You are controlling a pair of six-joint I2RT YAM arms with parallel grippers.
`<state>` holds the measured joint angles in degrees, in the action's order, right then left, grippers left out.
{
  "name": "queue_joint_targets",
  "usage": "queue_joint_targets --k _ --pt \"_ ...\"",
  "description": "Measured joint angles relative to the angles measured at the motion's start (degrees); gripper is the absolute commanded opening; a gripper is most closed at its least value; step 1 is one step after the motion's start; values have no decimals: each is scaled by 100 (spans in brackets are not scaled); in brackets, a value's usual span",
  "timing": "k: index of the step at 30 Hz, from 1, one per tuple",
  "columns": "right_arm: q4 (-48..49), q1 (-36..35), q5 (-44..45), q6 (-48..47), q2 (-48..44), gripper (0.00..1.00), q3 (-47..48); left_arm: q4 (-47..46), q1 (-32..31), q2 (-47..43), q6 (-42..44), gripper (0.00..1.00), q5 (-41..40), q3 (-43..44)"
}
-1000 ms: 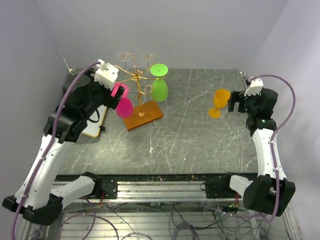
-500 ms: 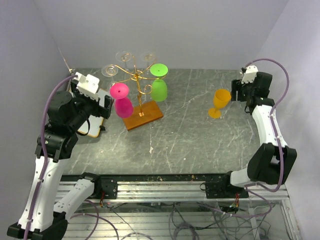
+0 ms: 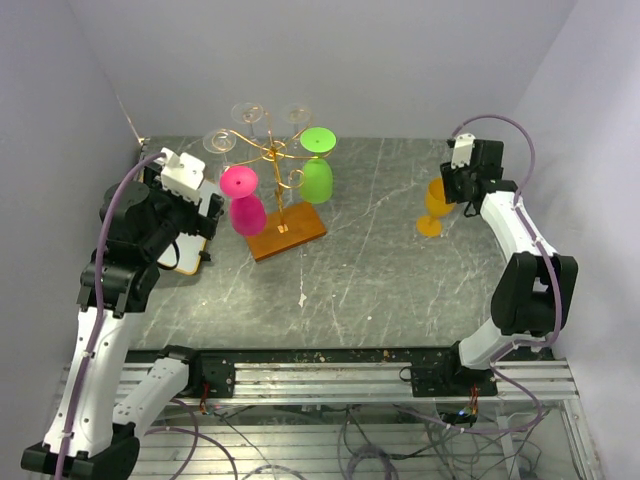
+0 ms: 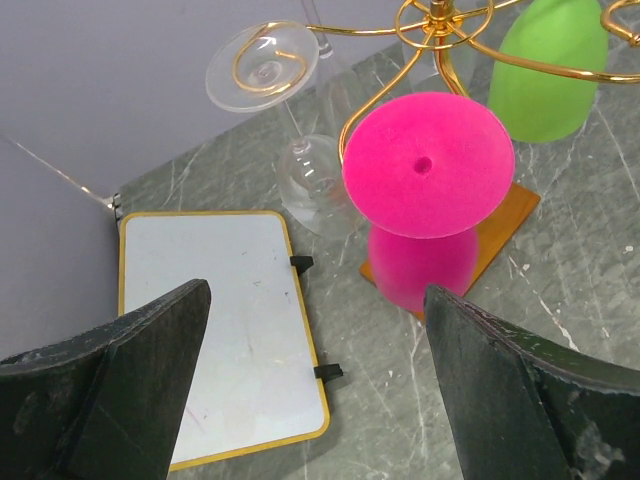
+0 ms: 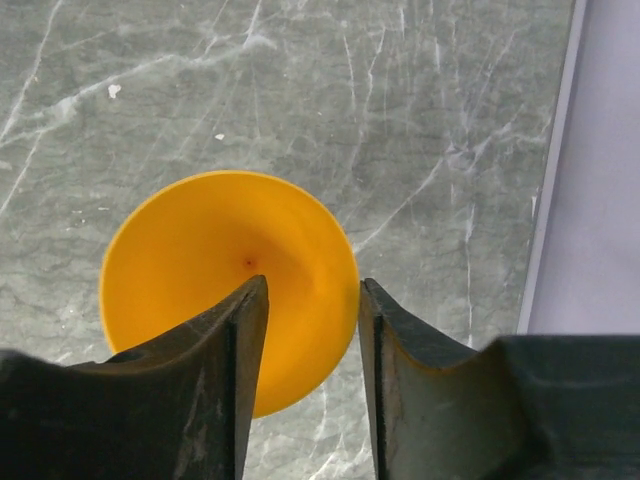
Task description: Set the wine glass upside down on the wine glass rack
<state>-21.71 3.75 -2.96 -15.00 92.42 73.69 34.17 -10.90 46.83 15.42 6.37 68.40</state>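
Marble table [image 3: 380, 270] | left tool [image 4: 318, 300] wide, empty | right tool [image 5: 312, 288] narrow astride wine glass [image 5: 190, 250] rim, grip unclear

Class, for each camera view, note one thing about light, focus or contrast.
Top external: soft, even light; the clear glasses nearly vanish against the wall. Left wrist: the pink wine glass is sharp; the tool's fingers are dark, with little detail. Right wrist: the orange wine glass is evenly lit, without glare.

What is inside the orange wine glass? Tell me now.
Nothing shows inside the orange wine glass: only its bare bowl, with a small dark dot at the bottom. The fingers of the right gripper cover the near part of the bowl, so that part cannot be checked.
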Motion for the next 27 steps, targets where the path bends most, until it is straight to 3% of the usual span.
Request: queue_joint_targets --k 16,27 --pt "133 -63 258 -39 35 1 -37 0 72 31 46 97 15 -286" --pt "216 -4 66 9 -885 0 -549 -17 190 -48 -35 99 -341 -522"
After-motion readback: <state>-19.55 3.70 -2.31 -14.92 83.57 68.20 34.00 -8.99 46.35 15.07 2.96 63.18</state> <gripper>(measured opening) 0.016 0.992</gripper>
